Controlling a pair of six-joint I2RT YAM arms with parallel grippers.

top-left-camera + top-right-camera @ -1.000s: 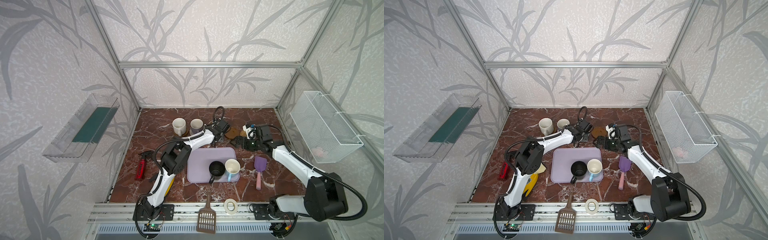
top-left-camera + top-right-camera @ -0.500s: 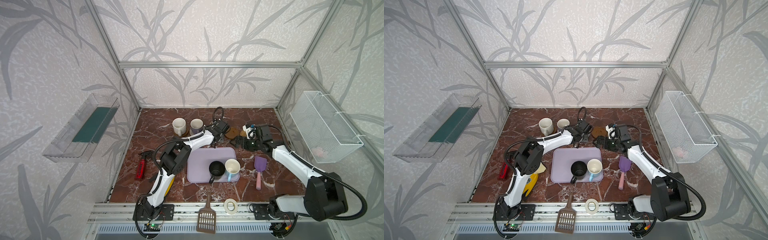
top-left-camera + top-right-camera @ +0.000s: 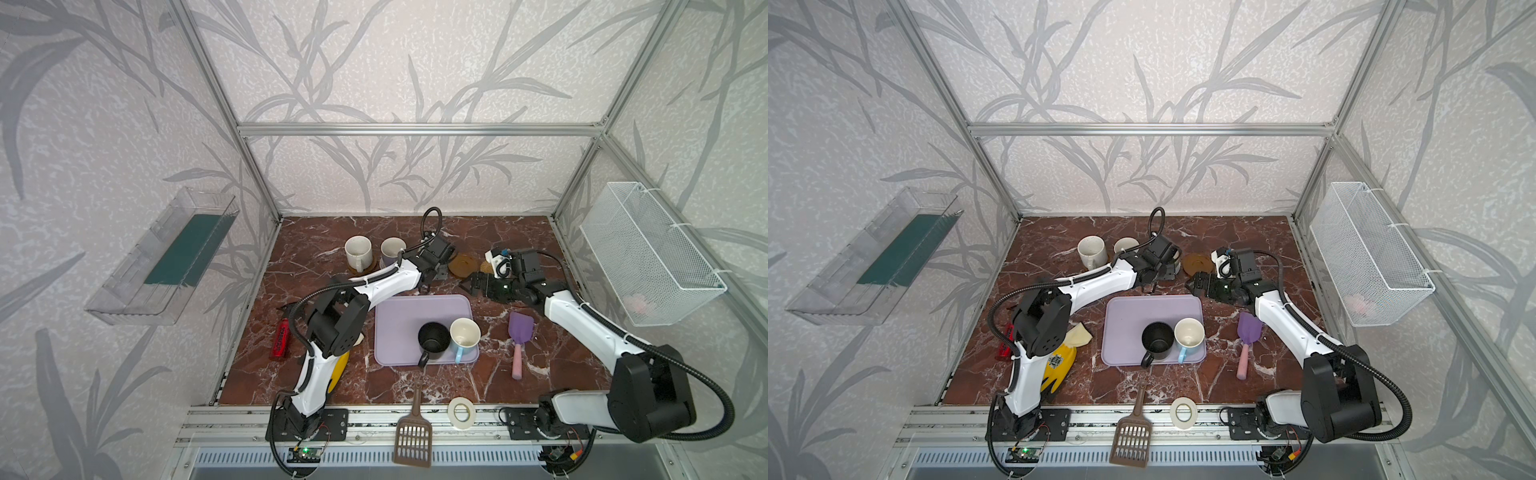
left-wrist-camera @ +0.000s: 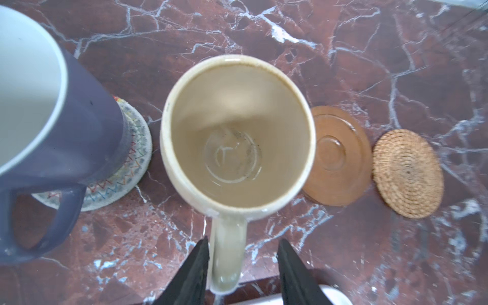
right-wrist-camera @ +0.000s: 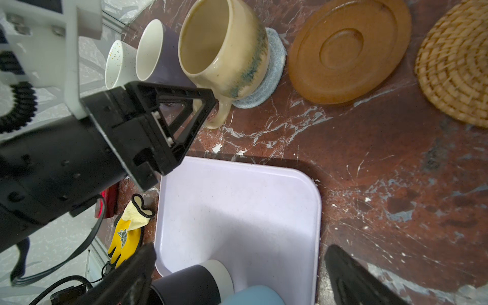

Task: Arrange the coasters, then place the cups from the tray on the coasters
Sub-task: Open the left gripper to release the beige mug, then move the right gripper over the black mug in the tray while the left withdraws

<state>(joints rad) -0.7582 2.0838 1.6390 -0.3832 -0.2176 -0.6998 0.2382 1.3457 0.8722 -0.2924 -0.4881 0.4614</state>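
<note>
Three mugs sit on coasters, my left gripper [image 4: 244, 241] open about the beige mug [image 4: 237, 126] handle; black mug [image 3: 433, 337] and blue mug [image 3: 465, 332] wait on the tray [image 3: 399, 316], my right gripper [image 5: 240, 248] open, empty.

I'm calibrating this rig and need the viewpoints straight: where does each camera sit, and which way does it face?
Both top views: high at the front, looking down at the red marble table; left arm and right arm show.
Left wrist: directly above the beige-yellow glazed mug, facing down; left gripper straddles its handle.
Right wrist: near the pale lavender plastic tray's far corner, facing the mug; right gripper open, left gripper visible.
Wrist views share: mug, amber-brown saucer coaster, tan rattan coaster.
</note>
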